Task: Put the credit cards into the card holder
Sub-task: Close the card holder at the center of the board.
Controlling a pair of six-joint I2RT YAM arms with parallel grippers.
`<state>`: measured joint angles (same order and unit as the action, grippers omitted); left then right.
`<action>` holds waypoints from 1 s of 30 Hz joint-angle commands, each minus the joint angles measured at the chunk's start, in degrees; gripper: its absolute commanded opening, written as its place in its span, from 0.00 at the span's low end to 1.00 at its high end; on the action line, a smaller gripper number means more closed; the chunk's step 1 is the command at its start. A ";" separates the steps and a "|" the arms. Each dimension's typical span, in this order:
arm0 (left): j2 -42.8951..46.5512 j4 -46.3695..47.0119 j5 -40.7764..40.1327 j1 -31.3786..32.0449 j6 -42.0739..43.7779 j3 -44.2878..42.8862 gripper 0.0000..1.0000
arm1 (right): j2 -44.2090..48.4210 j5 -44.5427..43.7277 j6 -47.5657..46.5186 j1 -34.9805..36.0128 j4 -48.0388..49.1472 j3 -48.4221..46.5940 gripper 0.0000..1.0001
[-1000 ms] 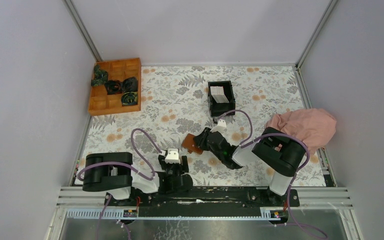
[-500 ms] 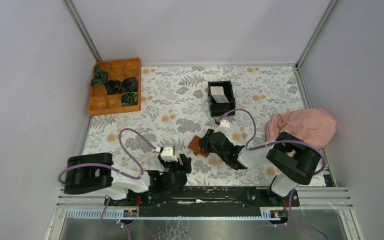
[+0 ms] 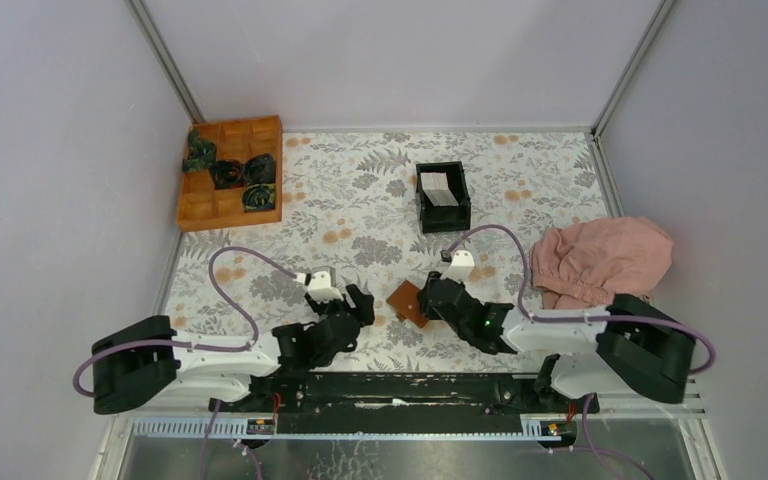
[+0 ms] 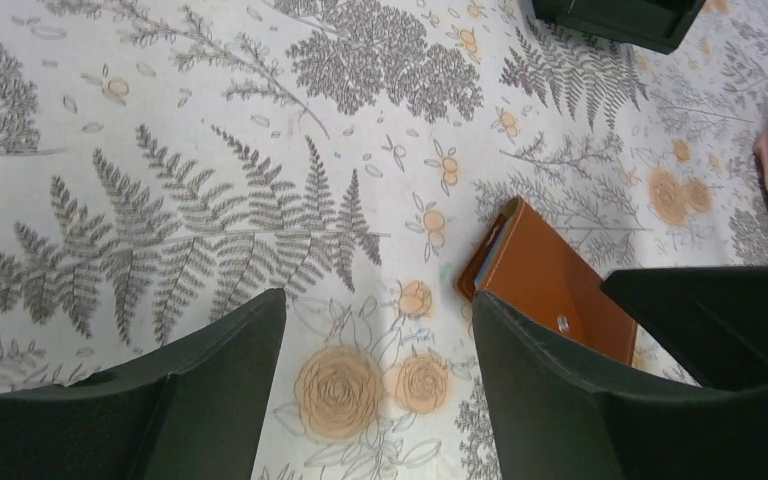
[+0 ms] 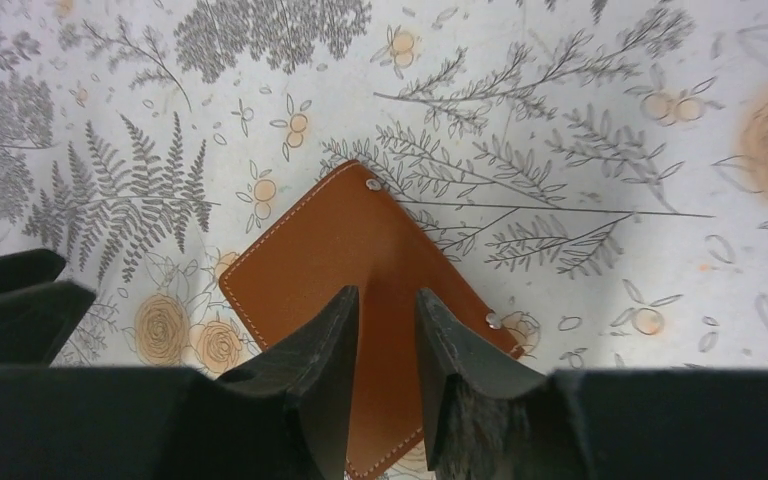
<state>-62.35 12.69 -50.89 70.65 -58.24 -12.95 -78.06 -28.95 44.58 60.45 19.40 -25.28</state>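
Left gripper (image 4: 378,310) spotted by near edge, fingers spread wide, nothing held. Right gripper (image 5: 387,295) just beside it, fingers drawn almost together, clamped on card holder (image 5: 330,250). Brown face shown, holder kept at near-centre of table. Credit cards (image 3: 440,187) stacked in black box (image 3: 444,222) toward far edge. Orange tray (image 3: 222,205) parked at far left corner.

- Far left corner: orange wooden tray (image 3: 210,208), split into compartments, flat on the floral tabletop (image 3: 360,190).
- In its compartments: four dark crumpled items (image 3: 228,173), kind unclear.
- Far centre: black square box (image 3: 446,218) with upright walls.
- Right edge: crumpled pink cloth (image 3: 605,258), well apart from the box.
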 commanded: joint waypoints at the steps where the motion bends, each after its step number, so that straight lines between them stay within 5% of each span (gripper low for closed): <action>1: -3.96 5.33 6.69 -4.47 8.91 -4.72 0.75 | 6.81 -6.35 -1.60 0.80 -6.77 -0.17 0.35; 9: -13.40 11.27 16.06 -10.34 16.31 -12.02 0.74 | 15.61 -10.67 4.65 3.14 -20.18 0.42 0.33; 13: -16.52 13.12 20.95 -13.38 17.59 -13.68 0.72 | 14.17 -10.48 7.81 3.94 -24.02 0.68 0.23; 19: -19.97 14.99 25.45 -16.06 17.89 -14.73 0.65 | 7.90 -8.53 11.15 4.77 -22.26 1.08 0.07; 30: -21.48 19.01 27.95 -16.86 15.14 -9.59 0.51 | -3.52 -6.08 8.42 4.26 -14.79 -4.10 0.05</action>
<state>-84.44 27.14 -23.94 54.26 -41.91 -25.67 -77.80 -36.05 54.00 64.73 2.42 -26.39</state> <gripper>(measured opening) 0.530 0.058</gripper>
